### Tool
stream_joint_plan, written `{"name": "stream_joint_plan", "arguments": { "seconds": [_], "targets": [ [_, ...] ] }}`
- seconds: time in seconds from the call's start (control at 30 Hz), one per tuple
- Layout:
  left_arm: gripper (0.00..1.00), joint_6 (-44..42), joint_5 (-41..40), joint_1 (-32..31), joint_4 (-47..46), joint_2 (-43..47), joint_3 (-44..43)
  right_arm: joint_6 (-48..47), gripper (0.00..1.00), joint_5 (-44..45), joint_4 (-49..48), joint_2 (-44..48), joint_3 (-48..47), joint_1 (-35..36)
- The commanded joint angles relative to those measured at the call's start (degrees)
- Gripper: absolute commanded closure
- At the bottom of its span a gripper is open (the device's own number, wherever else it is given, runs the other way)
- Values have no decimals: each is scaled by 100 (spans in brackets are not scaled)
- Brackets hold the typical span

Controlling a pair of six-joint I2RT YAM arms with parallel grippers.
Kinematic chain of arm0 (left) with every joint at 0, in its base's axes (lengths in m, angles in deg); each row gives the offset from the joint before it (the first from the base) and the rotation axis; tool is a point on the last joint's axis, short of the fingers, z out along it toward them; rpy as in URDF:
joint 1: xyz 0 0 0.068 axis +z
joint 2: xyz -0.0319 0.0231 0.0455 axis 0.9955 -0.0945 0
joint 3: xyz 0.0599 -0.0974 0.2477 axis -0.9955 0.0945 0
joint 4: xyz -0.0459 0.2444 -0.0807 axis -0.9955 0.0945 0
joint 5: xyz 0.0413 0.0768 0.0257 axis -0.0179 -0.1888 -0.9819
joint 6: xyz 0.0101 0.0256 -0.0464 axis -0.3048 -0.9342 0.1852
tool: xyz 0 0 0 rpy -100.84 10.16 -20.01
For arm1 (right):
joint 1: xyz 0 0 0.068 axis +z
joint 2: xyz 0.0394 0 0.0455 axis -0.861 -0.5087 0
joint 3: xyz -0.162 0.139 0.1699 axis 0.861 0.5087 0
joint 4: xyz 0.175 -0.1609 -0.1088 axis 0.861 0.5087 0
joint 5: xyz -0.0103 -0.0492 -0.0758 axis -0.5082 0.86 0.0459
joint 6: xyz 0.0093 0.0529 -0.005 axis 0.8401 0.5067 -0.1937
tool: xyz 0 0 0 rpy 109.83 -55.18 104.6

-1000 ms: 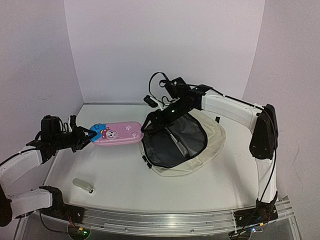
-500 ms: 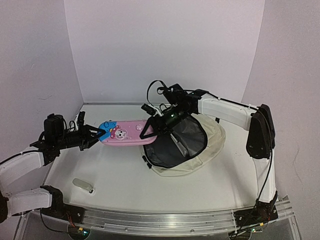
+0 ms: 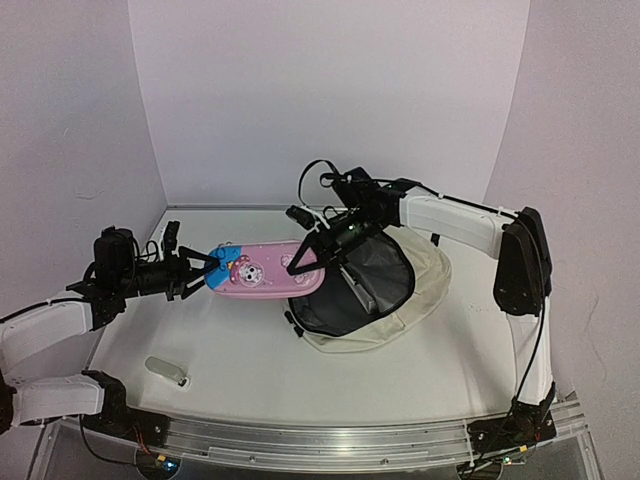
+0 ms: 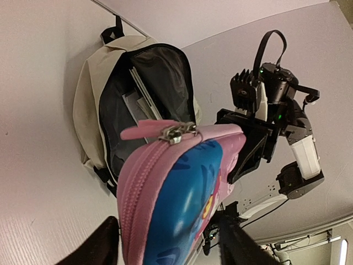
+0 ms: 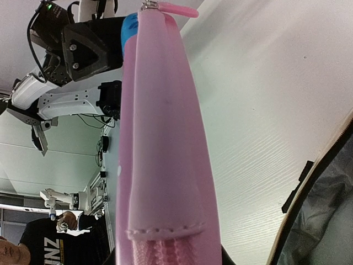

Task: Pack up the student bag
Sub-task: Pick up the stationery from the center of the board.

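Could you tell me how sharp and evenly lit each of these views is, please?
Top view: soft, even light, all sharp, faint shadow under the bag. Left wrist view: the pencil case looms close and slightly soft; the bag behind is crisp. Right wrist view: the pencil case fills the centre, table very bright.

The table (image 3: 400, 380) bears the student bag (image 3: 425, 290) and a small clear tube (image 3: 166, 371).

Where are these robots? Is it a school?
Probably a robot lab, not a school: the left arm and right arm bolted to a metal rail, plain white walls boxing in the table.
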Motion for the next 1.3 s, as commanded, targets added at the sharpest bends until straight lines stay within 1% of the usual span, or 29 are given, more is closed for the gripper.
{"name": "stream_joint_plan", "arguments": {
  "seconds": [0.0,0.07,0.1,0.27,0.33,0.47,0.5,0.53,0.63,0.67,0.7,0.73,0.8,0.9,1.0,1.13,1.17,1.27],
  "targets": [
    [31,-191,469,-22,-262,-25,-176,-290,77,-387,-57,602,308,26],
    [29,-234,674,-36,-322,-103,-208,-332,77,-374,-62,695,433,26],
    [30,-242,739,-46,-377,-161,-217,-350,77,-370,-60,713,484,26],
    [38,-273,1087,-201,-666,-524,-270,-372,78,-472,-47,703,558,26],
    [45,-288,1220,-257,-795,-639,-271,-359,78,-568,-48,690,541,26],
    [67,-271,1383,-381,-1015,-727,-262,-343,78,-624,-37,678,565,26],
    [72,-271,1389,-395,-1030,-722,-258,-342,76,-534,-30,686,582,26],
    [77,-260,1378,-401,-1055,-708,-239,-334,70,-405,-29,701,604,13],
    [91,-219,1193,-402,-1062,-603,-127,-304,47,407,-30,794,696,-120],
    [95,-218,1069,-400,-1010,-553,-88,-289,42,748,-29,827,730,-194],
    [98,-217,939,-400,-953,-499,-38,-286,40,1073,-23,865,769,-279],
    [100,-212,833,-403,-879,-439,-6,-301,38,1413,-16,931,844,-349],
    [100,-215,632,-399,-685,-361,34,-507,36,2402,28,1091,1033,-423],
    [100,-147,370,-397,-625,-238,125,-857,36,3823,70,1440,1448,-419],
    [100,-92,204,-400,-641,-172,211,-1095,36,4779,103,1689,1800,-381],
    [100,-109,143,-409,-756,-268,275,-1367,34,5706,131,1749,2225,-184],
    [100,-104,133,-408,-828,-298,304,-1402,32,5903,132,1712,2284,-125],
    [100,-107,94,-409,-955,-389,347,-1446,28,6301,135,1557,2299,-15]
  ]
}}
